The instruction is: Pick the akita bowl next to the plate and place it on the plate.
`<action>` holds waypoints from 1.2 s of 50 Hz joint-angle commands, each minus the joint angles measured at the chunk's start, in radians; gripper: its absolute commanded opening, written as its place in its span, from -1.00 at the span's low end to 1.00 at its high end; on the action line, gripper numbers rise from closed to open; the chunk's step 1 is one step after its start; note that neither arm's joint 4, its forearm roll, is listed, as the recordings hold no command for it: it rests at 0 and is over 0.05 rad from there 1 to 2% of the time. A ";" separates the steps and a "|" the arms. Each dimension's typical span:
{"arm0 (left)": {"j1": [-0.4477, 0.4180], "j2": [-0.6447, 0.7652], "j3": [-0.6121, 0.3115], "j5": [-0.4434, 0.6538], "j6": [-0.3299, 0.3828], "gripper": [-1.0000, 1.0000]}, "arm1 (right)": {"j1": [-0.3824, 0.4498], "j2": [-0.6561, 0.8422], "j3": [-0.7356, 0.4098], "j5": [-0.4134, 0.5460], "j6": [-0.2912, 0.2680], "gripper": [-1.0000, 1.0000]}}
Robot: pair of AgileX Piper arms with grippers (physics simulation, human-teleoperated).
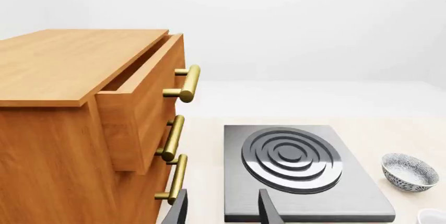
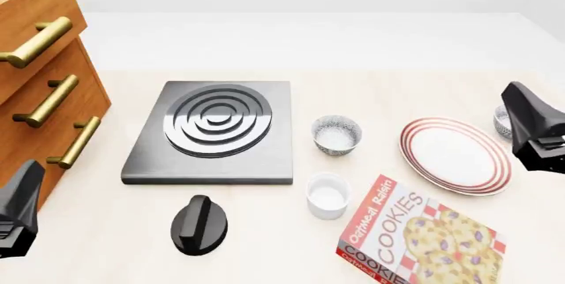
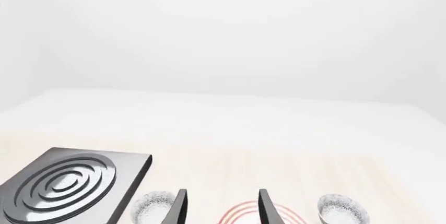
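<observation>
The plate [image 2: 454, 155], white with red rings, lies at the right of the table. One akita bowl [image 2: 501, 120] sits just off the plate's far right rim, half hidden behind my right arm [image 2: 534, 128]. Its speckled twin [image 2: 337, 134] stands farther off, between the stove and the plate. In the right wrist view my right gripper [image 3: 223, 212] is open and empty above the plate [image 3: 244, 212], with the akita bowl [image 3: 341, 209] on one side and the twin [image 3: 152, 207] on the other. My left gripper [image 1: 223, 212] is open and empty near the stove; the twin [image 1: 410, 171] shows there too.
A black stove plate [image 2: 212, 132] lies left of centre, with its knob [image 2: 198, 224] in front. A white cup [image 2: 327, 195] and a cookie box [image 2: 415, 234] sit near the front. A wooden drawer cabinet [image 2: 44, 79] with brass handles stands at the left, its top drawer [image 1: 139, 109] pulled out.
</observation>
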 commanded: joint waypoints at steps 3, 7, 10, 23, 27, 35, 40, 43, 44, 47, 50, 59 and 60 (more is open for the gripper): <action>0.000 0.000 0.000 0.000 0.000 1.00 | -0.001 0.111 -0.035 -0.071 0.012 1.00; 0.000 0.000 0.000 0.000 0.000 1.00 | 0.001 0.142 -0.044 -0.092 0.014 1.00; 0.000 0.000 0.000 0.000 0.000 1.00 | 0.002 0.162 -0.049 -0.103 0.015 1.00; 0.000 0.000 0.000 0.000 0.000 1.00 | 0.007 0.245 -0.077 -0.150 0.013 1.00; 0.000 0.000 0.000 0.000 0.000 1.00 | 0.012 0.258 -0.086 -0.155 0.011 1.00; 0.000 0.000 0.000 0.000 0.000 1.00 | 0.017 0.294 -0.108 -0.168 0.008 1.00; 0.000 0.000 0.000 0.000 0.000 1.00 | 0.017 0.316 -0.122 -0.178 0.006 1.00; 0.000 0.000 0.000 0.000 0.000 1.00 | 0.017 0.330 -0.130 -0.184 0.005 1.00; 0.000 0.000 0.000 0.000 0.000 1.00 | 0.018 0.333 -0.132 -0.184 0.005 1.00; 0.000 0.000 0.000 0.000 0.000 1.00 | 0.019 0.345 -0.144 -0.185 0.006 1.00; 0.000 0.000 0.000 0.000 0.000 1.00 | 0.020 0.362 -0.156 -0.190 0.007 1.00; 0.000 0.000 0.000 0.000 0.000 1.00 | 0.020 0.406 -0.175 -0.210 0.004 1.00; 0.000 0.000 0.000 0.000 0.000 1.00 | 0.020 0.411 -0.176 -0.212 0.004 1.00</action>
